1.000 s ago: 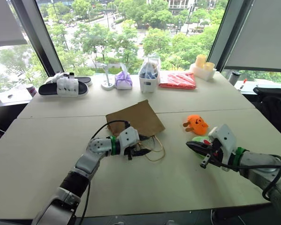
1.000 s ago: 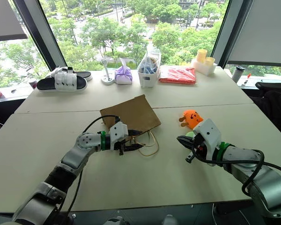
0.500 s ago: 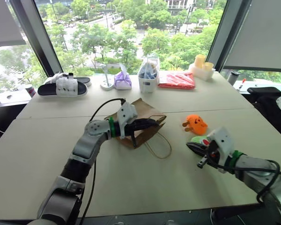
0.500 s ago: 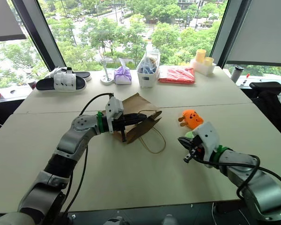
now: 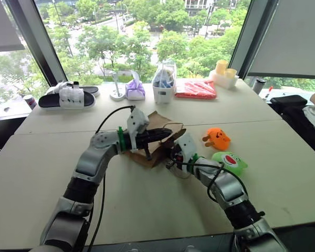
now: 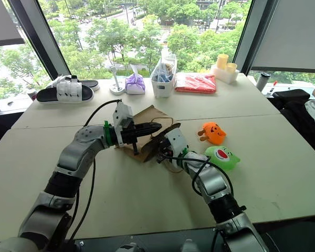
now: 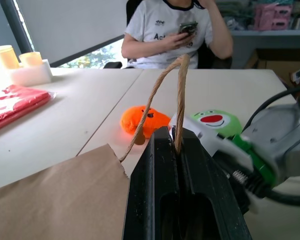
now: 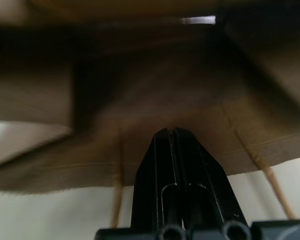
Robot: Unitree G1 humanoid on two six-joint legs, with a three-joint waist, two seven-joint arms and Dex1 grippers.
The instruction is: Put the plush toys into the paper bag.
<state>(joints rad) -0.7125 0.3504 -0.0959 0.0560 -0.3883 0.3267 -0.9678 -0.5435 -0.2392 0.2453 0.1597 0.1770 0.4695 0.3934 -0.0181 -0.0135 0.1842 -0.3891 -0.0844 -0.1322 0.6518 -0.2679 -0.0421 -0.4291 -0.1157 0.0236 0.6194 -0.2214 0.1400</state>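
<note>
The brown paper bag rests tilted on the table's middle, its mouth facing right. My left gripper is shut on one of the bag's pale cord handles and holds that handle up. My right gripper is shut with nothing in it, its tip at the bag's mouth, pointing inside. The orange plush toy lies on the table right of the bag. The lime green plush toy with a red mouth lies just in front of the orange one. Neither gripper touches either toy.
Along the far edge stand black-and-white sandals, a purple pouch, a clear plastic bag, a red packet and yellow cups. A person sits beyond the table's right side.
My left gripper closed on the handle and raised it while the bag stayed on the table. My right gripper swung left from beside the green toy to the bag's mouth; the toy stayed on the table.
</note>
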